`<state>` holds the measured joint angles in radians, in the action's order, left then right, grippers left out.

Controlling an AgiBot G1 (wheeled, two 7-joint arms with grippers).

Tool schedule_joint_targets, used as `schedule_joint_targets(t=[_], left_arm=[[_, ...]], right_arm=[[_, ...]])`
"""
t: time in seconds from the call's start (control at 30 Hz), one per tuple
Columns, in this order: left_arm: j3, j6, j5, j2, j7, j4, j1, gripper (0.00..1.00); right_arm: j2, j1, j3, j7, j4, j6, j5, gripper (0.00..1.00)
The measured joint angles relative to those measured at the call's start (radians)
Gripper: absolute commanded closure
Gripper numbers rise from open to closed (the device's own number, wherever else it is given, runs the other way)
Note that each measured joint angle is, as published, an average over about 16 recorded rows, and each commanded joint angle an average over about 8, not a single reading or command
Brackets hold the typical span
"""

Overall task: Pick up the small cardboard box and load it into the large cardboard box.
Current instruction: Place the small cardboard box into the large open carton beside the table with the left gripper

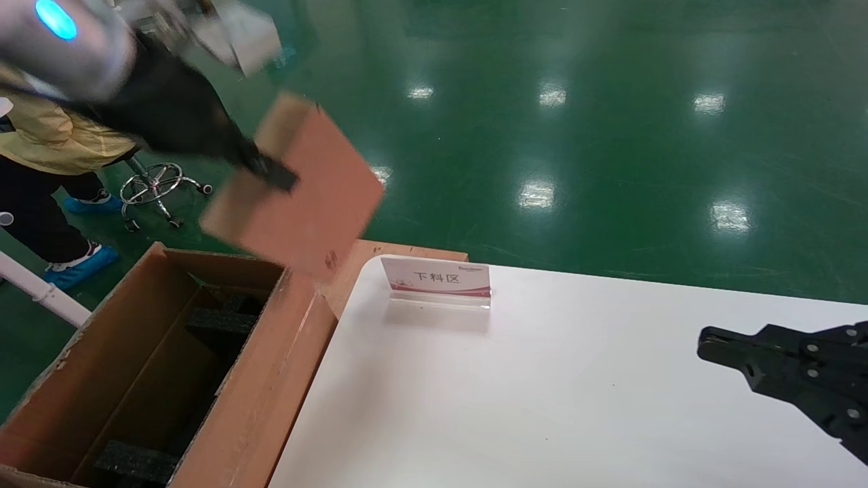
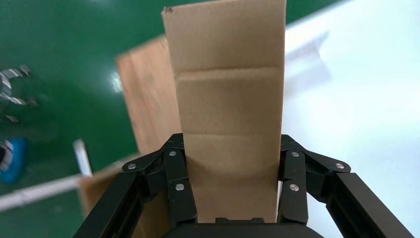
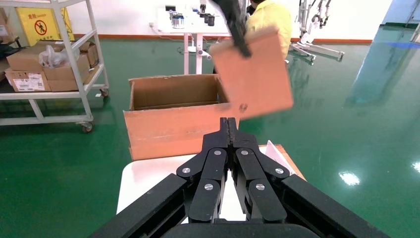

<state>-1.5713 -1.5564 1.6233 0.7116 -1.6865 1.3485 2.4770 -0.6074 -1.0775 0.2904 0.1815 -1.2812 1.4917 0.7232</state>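
There are two cardboard boxes, one small cardboard box point(image 1: 298, 186) and one large cardboard box point(image 1: 135, 379), two grippers, the left gripper point(image 1: 274, 175) and the right gripper point(image 1: 708, 342), one sign stand point(image 1: 437, 279), one white table point(image 1: 542, 400), and one wheeled stool base point(image 1: 157, 188).

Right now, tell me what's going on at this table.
The left gripper holds the small cardboard box in the air, jaws clamped on its sides, tilted above the far end of the large cardboard box. That carton stands open beside the white table, with black foam pieces inside. The small box is not yet in it. The right gripper is idle over the table's right side, jaws shut and empty.
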Motion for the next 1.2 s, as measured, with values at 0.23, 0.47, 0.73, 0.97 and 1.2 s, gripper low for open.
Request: schedule_joint_targets(t=[0.23, 0.47, 0.73, 0.97, 1.2], left_arm=[[-0.112, -0.031, -0.033, 0.024, 0.037, -0.006, 0.186, 1.0], [-0.337, -0.06, -0.139, 0.066, 0.019, -0.004, 0.368, 1.0], [-0.585, -0.084, -0.271, 0.09, -0.035, 0.012, 0.498, 1.0], [-0.719, -0.09, -0.327, 0.066, -0.047, 0.02, 0.536, 1.0], [-0.783, -0.086, -0.332, 0.0, -0.025, 0.019, 0.54, 1.0]], right_arm=[[0.0, 0.0, 0.0, 0.0, 0.0, 0.0, 0.0, 1.0], [0.0, 0.0, 0.001, 0.0, 0.0, 0.0, -0.001, 0.81], [0.001, 0.0, 0.001, -0.001, 0.0, -0.001, -0.001, 0.0], [0.001, 0.0, 0.002, -0.001, 0.0, -0.001, -0.001, 0.0], [0.001, 0.0, 0.002, -0.001, 0.0, -0.001, -0.001, 0.0]])
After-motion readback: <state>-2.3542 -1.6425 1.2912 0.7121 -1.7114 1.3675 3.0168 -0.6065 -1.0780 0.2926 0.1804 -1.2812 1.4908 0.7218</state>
